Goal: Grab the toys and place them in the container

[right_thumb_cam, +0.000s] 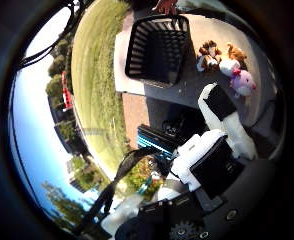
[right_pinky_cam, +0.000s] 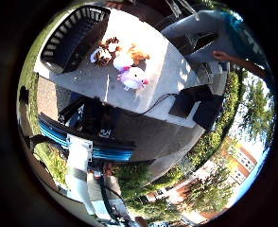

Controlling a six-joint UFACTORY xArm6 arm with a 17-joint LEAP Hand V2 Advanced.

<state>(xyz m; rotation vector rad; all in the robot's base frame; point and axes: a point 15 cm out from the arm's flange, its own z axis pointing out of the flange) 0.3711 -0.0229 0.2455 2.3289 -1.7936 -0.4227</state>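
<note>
Three plush toys lie together on the grey table [right_pinky_cam: 101, 87]: a brown and white one [right_pinky_cam: 103, 53], an orange and white one [right_pinky_cam: 131, 56] and a pink and white one [right_pinky_cam: 134, 78]. A black slatted basket [right_thumb_cam: 157, 47] stands on the table beside them, with nothing showing inside it. My right hand [right_thumb_cam: 214, 150] is well above and off to the side of the table, far from the toys. Its white and black fingers [right_thumb_cam: 222, 112] reach out fairly straight and hold nothing.
A black box-like device [right_pinky_cam: 195, 101] sits at the table's other end. A person's hand [right_thumb_cam: 166, 6] is at the basket's far rim, and an arm [right_pinky_cam: 238, 61] reaches in beyond the table. Blue-striped black equipment [right_pinky_cam: 96, 146] stands below the table edge, with grass around.
</note>
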